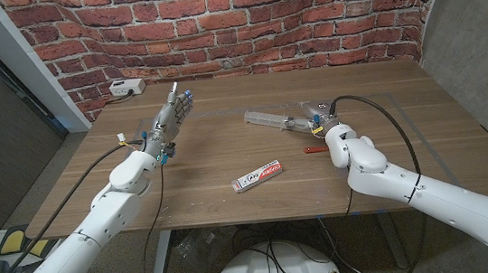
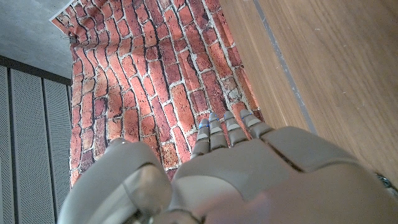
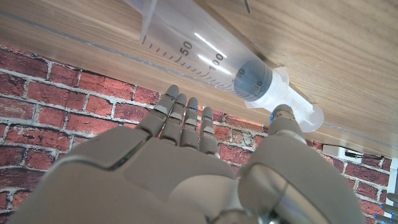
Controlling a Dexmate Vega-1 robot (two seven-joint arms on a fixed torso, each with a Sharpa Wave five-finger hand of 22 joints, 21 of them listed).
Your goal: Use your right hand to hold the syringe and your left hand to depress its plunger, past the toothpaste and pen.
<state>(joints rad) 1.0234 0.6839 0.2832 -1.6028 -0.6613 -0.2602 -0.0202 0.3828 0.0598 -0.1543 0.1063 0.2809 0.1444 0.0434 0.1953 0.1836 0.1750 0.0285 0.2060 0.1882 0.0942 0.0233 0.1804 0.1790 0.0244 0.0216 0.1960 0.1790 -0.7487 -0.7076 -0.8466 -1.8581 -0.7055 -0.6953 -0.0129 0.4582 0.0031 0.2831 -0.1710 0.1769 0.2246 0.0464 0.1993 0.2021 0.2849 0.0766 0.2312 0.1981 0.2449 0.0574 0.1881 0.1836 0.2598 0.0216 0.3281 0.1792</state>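
Observation:
A clear plastic syringe (image 1: 271, 118) lies on the wooden table (image 1: 210, 158), right of centre, with its plunger end pointing left. In the right wrist view the barrel (image 3: 199, 53) with its printed scale and dark stopper runs just past my straightened fingers (image 3: 180, 121), and the thumb reaches up beside the plunger flange (image 3: 297, 106). Nothing is gripped. My left hand (image 1: 169, 117) stands raised over the table's left part with its fingers spread and empty; its back (image 2: 249, 174) faces the brick wall. A white toothpaste tube (image 1: 257, 177) lies nearer the front, and a small red pen (image 1: 312, 148) lies by my right hand.
A white socket box (image 1: 127, 87) sits at the table's back left corner. A brick wall (image 1: 241, 19) stands behind the table. A black cable (image 1: 386, 117) loops over the table beside my right wrist. Faint tape lines mark a rectangle on the tabletop.

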